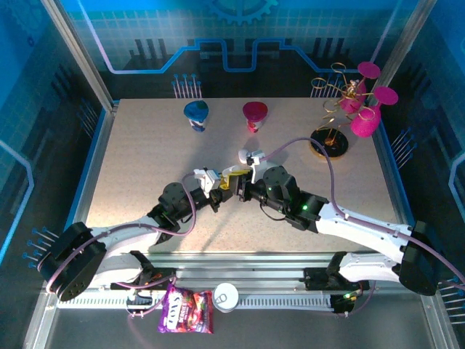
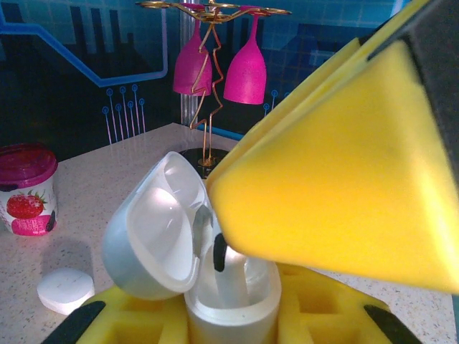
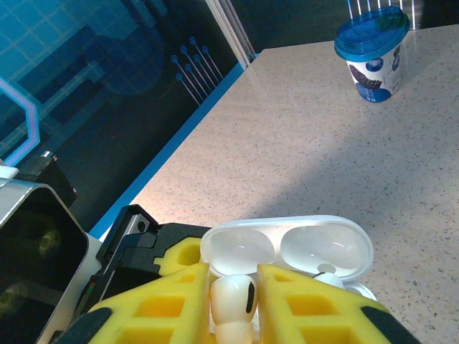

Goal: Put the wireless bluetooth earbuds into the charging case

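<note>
Right tool (image 3: 233, 271) clenched on earbud (image 3: 231, 299) — long axis across fingers (image 3: 161, 308), stem toward open case (image 3: 308, 247)

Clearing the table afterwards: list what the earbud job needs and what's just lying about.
Job in hand:
- small white plastic earbud with short stem
- open glossy white pebble-shaped charging case

Lying about:
- blue-lidded blueberry yogurt cup
- magenta-lidded strawberry yogurt cup
- gold wire rack hanging magenta wine glasses
- flat white puck, maybe a spare case
- purple candy bag
</note>
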`<state>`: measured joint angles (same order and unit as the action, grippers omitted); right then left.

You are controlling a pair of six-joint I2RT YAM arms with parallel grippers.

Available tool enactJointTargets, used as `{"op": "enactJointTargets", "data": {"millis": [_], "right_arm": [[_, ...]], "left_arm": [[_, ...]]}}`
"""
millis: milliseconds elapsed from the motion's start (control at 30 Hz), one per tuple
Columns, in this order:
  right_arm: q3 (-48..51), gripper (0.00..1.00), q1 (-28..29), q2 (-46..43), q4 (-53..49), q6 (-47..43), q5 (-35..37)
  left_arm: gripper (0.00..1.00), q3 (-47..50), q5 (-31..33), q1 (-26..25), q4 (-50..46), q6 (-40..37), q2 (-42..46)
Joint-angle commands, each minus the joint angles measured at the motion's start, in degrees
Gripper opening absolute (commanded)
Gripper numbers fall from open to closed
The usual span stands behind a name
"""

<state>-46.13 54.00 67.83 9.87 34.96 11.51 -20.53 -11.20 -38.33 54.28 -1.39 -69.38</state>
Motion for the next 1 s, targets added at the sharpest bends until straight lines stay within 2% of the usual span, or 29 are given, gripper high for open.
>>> {"op": "enactJointTargets", "data": {"millis": [0, 433, 633, 800, 967], "right_arm": [[-0.4, 0.27, -0.2, -0.3, -4.5, 0.0, 1.4], [-2.0, 0.50, -0.3, -4.9, -5.2, -4.5, -1.3], [-2.1, 0.61, -0.4, -8.1, -7.8, -7.0, 0.1], [-3.2, 0.73, -2.3, -7.4, -11.5, -5.3, 1.3], [-3.7, 0.75, -3.9, -5.6, -12.1, -3.8, -0.9]], "left_arm": [[0.00, -1.8, 0.2, 0.0, 5.4, 0.5, 1.5], [0.00, -1.2, -0.3, 0.0, 5.6, 0.1, 1.2], [0.00, -1.1, -0.6, 0.1, 5.8, -0.1, 1.0], [0.00, -0.7, -2.4, 0.1, 6.2, -0.5, 1.1], [0.00, -0.7, -3.5, 0.0, 6.2, -0.4, 1.7]]}}
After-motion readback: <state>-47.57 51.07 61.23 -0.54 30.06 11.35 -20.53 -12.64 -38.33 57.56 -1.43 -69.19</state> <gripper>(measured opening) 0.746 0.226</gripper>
